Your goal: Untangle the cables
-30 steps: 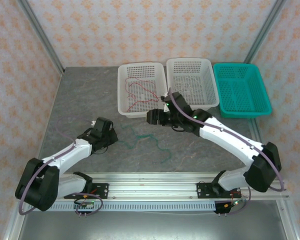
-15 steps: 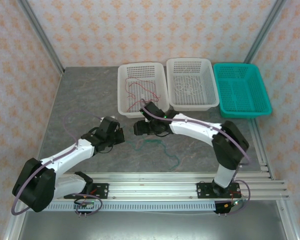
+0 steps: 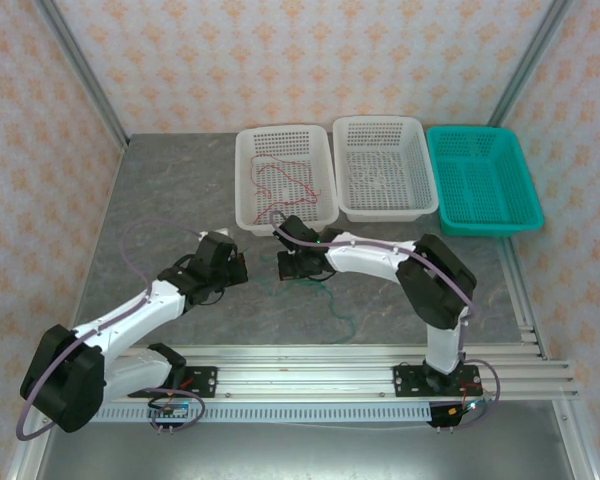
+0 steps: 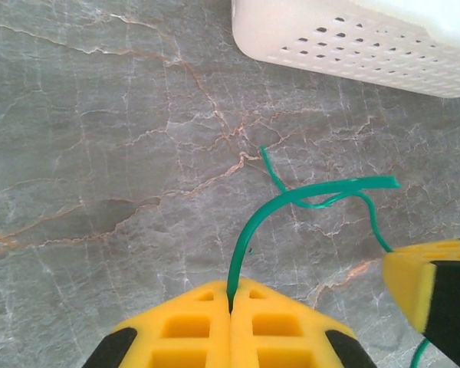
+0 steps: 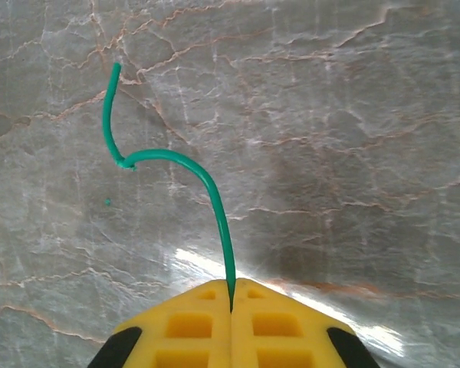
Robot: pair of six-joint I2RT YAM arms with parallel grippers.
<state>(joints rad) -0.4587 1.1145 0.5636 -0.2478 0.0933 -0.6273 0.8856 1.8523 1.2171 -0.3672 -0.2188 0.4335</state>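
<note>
i see the grey marbled table (image 3: 170, 190) under both arms. the left arm (image 3: 130, 315) reaches forward and inward; the right arm (image 3: 380, 258) folds back across toward it, so the two hands end up near each other over the middle of the table.

three baskets sit in a row beyond the hands. the left white basket (image 3: 265, 228) is just past the right gripper, and in the left wrist view its wall (image 4: 353, 46) lies ahead and to the right of the left gripper. the middle white basket (image 3: 385, 213) and the teal basket (image 3: 480, 225) lie further off to the right gripper's right.

the left gripper (image 3: 238, 270) (image 4: 231, 303) has its yellow pads pressed together, pinching the green cable (image 4: 291, 198). the right gripper (image 3: 285, 268) (image 5: 231, 305) is clamped the same way on that cable (image 5: 207, 180). the right gripper's yellow pad (image 4: 411, 285) shows just right of the left one.

the green cable (image 3: 340, 310) lies on the table, kinking between the two hands, with its free tail trailing away to the right gripper's near right. one loose end curls out ahead of the right gripper.

the red cable (image 3: 290, 185) lies loosely coiled in the left white basket beyond both hands. a pale white cable (image 3: 380, 183) is faintly visible in the middle basket.
</note>
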